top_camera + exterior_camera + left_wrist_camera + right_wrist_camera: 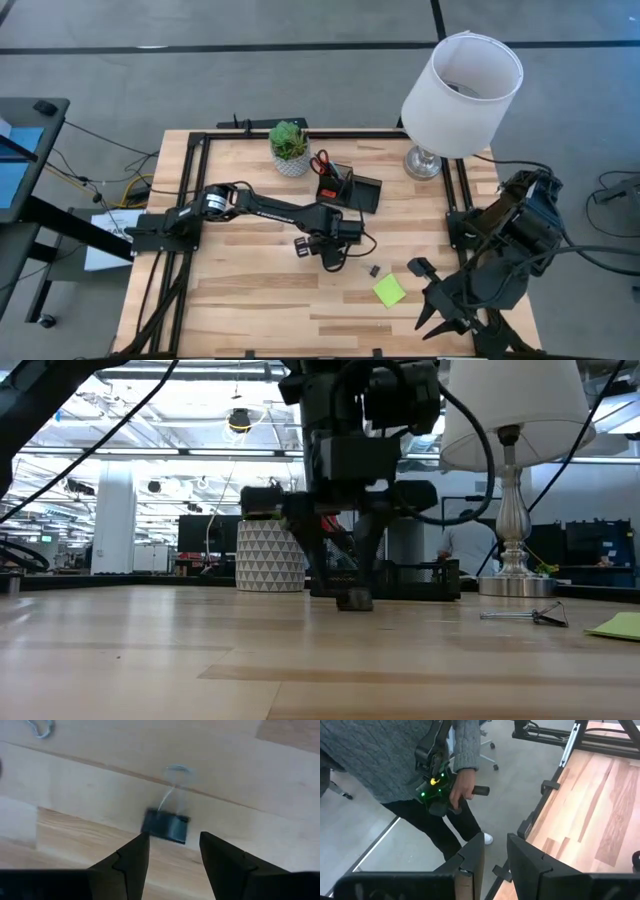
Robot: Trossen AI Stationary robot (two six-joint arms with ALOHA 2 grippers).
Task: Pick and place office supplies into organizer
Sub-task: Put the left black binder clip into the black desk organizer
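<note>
My left gripper (334,258) hangs open just above the table's middle, fingers pointing down. A small black binder clip (165,826) lies flat on the wood just ahead of the gap between its fingers (134,857), its wire handle (175,782) pointing away. In the low view the clip (355,600) sits on the table under the gripper (345,582). A second clip (375,270) and the lime-green sticky-note pad (390,291) lie to the right. The black organizer (358,190) holds the red-handled scissors (320,162). My right gripper (494,855) waits, slightly open, above the table's near right part.
A white patterned plant pot (290,152) stands left of the organizer, and a lamp (458,85) stands at the far right. A person (395,755) holding a controller stands beside the table near the right arm. Bare wood lies left of and nearer than the left gripper.
</note>
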